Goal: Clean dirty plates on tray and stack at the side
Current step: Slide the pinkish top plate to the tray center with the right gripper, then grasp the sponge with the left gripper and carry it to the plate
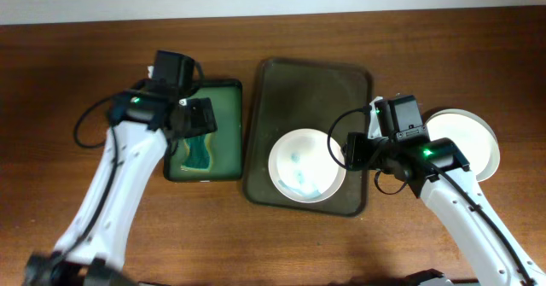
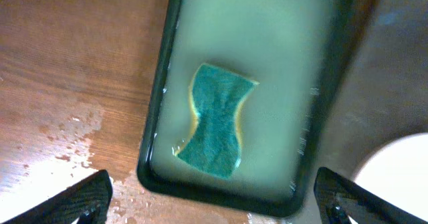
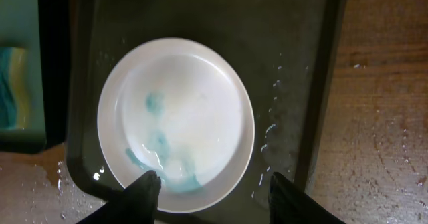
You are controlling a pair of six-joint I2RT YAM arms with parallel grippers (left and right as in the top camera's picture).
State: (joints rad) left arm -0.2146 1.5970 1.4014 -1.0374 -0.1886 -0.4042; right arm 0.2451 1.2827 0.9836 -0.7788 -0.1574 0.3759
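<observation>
A white plate smeared with blue-green stains lies on the dark tray; it also shows in the right wrist view. My right gripper is open above the plate's near rim and holds nothing. A clean white plate stack sits on the table to the right of the tray. A teal sponge lies in a green water basin left of the tray. My left gripper is open above the sponge.
Water drops and wet patches lie on the wooden table beside the basin and on the tray. The arm cables hang over the table by both arms.
</observation>
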